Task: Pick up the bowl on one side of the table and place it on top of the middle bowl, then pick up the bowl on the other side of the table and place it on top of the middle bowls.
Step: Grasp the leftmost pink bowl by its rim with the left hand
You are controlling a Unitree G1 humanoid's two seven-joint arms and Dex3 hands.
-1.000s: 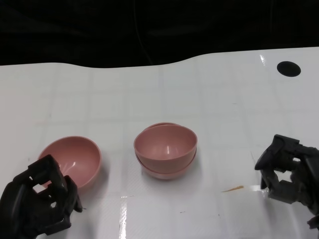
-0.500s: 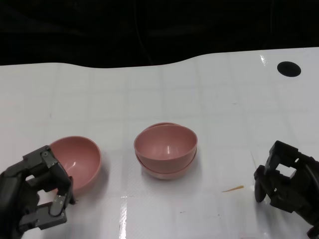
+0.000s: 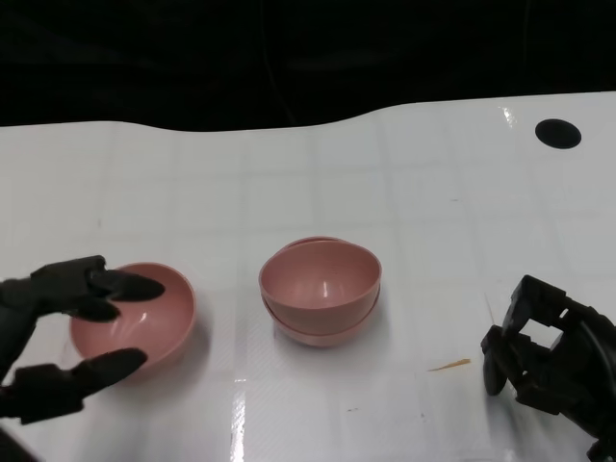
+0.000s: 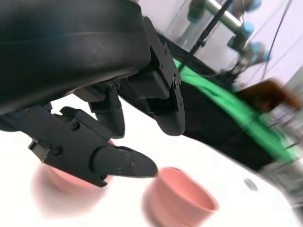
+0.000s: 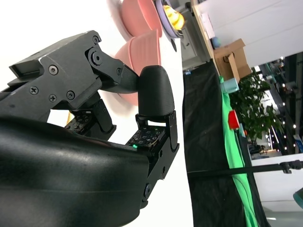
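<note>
Two pink bowls sit nested as the middle stack at the table's centre, blurred in the left wrist view and also in the right wrist view. A single pink bowl stands to its left, tilted a little. My left hand is spread at that bowl's near-left side. Its fingers reach over the rim and the thumb lies over the bowl's near rim. I cannot tell whether they touch it. My right hand hovers at the lower right with its fingers curled in, holding nothing.
A black round hole marks the white table at the far right. A thin orange sliver lies just left of my right hand. The table's far edge meets a dark background. A purple dish shows beyond the bowls.
My left hand has gone from curled to spread, and its fingers have reached out around the left bowl. My right hand has sunk slightly toward the near edge. The bowls have not moved.
</note>
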